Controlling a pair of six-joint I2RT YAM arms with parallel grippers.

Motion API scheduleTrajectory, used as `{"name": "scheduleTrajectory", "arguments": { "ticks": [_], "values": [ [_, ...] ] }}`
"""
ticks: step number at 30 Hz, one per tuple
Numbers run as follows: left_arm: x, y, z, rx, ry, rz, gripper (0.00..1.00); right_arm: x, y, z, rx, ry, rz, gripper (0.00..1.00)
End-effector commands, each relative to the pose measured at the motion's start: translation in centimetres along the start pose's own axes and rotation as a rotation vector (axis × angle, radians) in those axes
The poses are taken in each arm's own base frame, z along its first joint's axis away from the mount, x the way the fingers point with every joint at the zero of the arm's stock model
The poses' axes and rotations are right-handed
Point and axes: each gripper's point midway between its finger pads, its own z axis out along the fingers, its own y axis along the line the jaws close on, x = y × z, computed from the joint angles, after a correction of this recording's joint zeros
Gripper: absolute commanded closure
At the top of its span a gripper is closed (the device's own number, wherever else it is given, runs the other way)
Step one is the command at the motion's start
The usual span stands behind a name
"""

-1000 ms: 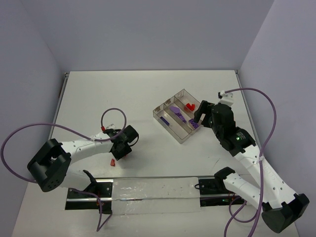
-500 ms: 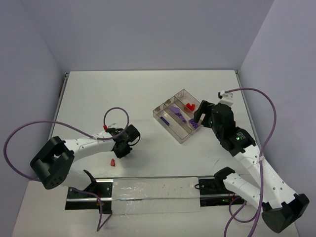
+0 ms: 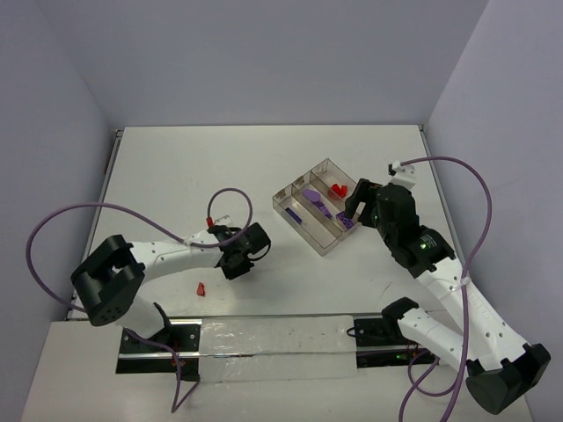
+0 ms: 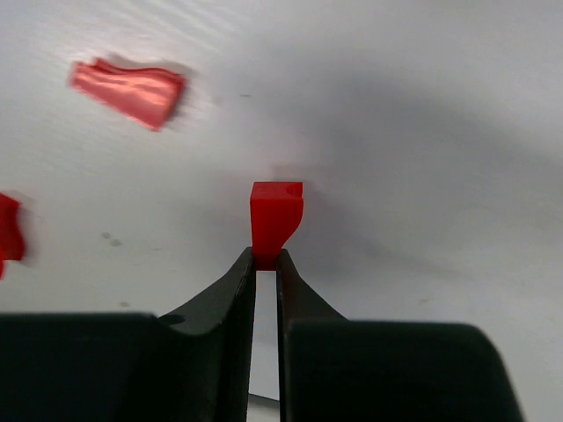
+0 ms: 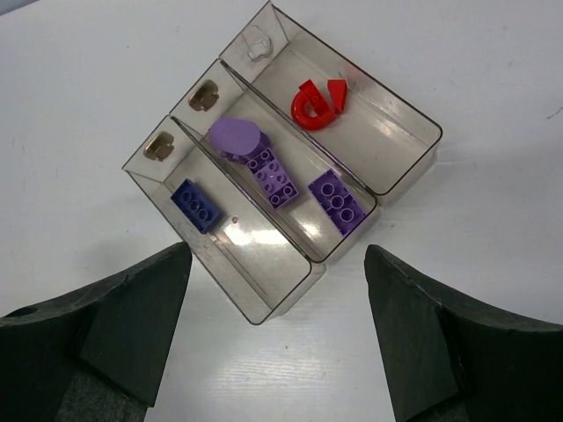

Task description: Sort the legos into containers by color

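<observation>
One red lego (image 4: 276,211) sits clamped in the left claw (image 4: 266,261) over the white surface (image 4: 422,132), well apart from the clear tray (image 5: 255,272), above which the right claw (image 5: 277,330) hangs with its jaws wide apart.

A small bright red lego (image 4: 276,211) is pinched by its lower end between the closed tips of the left gripper (image 4: 266,261), and the rest of it sticks out toward 12 o'clock. A second red lego (image 4: 127,88), blurred, lies loose at its 10 o'clock. The clear tray (image 5: 255,272) runs lengthwise from 10 to 4 o'clock. Its 1 o'clock compartment holds two curved red pieces (image 5: 317,104). The middle compartment holds three purple legos (image 5: 271,173), one of them rounded. The 7 o'clock compartment holds one darker blue-purple brick (image 5: 195,204), lying flat with its studs up.
</observation>
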Motion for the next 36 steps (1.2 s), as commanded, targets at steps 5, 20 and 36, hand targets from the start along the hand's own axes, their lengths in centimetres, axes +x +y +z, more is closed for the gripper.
{"name": "scheduleTrajectory", "arguments": {
  "ticks": [5,20,36],
  "values": [
    [-1.4,-8.2,-1.1,0.119,-0.065,0.076,0.95,-2.2,-0.3,-0.9,0.016,-0.075,0.017,0.13],
    [0.7,-12.6,2.3,0.13,0.01,0.141,0.66,-2.5,-0.4,-1.4,0.019,-0.08,0.01,0.13],
    [-6.3,-8.1,-6.8,0.201,-0.13,0.101,0.2,-0.7,4.0,-1.3,-0.108,-0.009,-0.031,0.13]
  ]
}}
